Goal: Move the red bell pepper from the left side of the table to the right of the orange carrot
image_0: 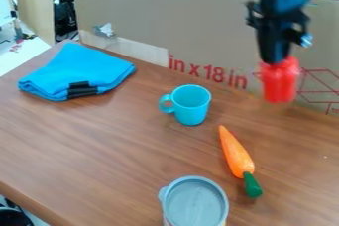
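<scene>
In the gripper (278, 64), the red object (279, 82) is clamped by its top, best held upright and clear of the nearby cup (191, 105) and carrot (236, 155).

Orange carrot (235, 153), green-tipped; turquoise mug (192, 106); brown wood-grained table (99, 141).

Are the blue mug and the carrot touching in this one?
Apart. The camera view shows brown tabletop between the mug and the pointed end of the carrot.
</scene>
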Controlling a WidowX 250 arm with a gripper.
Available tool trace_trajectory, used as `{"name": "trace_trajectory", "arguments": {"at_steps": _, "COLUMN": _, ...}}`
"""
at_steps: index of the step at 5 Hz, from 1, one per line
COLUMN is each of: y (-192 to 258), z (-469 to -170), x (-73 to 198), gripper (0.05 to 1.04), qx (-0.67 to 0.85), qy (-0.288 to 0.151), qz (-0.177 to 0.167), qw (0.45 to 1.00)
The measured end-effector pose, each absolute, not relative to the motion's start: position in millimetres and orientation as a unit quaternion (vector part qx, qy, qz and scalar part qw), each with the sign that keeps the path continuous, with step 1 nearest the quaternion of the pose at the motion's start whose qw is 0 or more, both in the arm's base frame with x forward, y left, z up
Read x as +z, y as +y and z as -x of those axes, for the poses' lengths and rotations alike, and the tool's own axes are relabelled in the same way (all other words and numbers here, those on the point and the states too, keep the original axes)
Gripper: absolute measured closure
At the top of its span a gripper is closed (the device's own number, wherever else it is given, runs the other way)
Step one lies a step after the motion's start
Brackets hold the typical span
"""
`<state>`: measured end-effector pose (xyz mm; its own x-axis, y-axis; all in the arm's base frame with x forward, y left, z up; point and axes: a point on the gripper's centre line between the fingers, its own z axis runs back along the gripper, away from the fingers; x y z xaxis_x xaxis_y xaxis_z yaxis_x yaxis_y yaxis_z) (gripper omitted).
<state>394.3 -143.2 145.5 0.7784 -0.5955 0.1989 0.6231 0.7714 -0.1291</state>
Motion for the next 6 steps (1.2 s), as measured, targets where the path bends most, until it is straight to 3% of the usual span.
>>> {"name": "trace_trajectory", "arguments": {"at_steps": 2, "y": -159, "z": -378, "x": 109, "gripper": 0.981, "qx": -0.359, "qy": -0.035, "qz": 0.099, "qw": 0.928}}
{"name": "trace_trajectory", "arguments": {"at_steps": 5, "y": -154, "z": -382, "x": 98, "gripper": 0.981, "qx": -0.350, "qy": -0.036, "qz": 0.077, "qw": 0.933}}
{"name": "trace_trajectory", "arguments": {"at_steps": 6, "y": -147, "z": -379, "x": 89, "gripper": 0.981, "qx": -0.342, "qy": -0.009, "qz": 0.063, "qw": 0.938}}
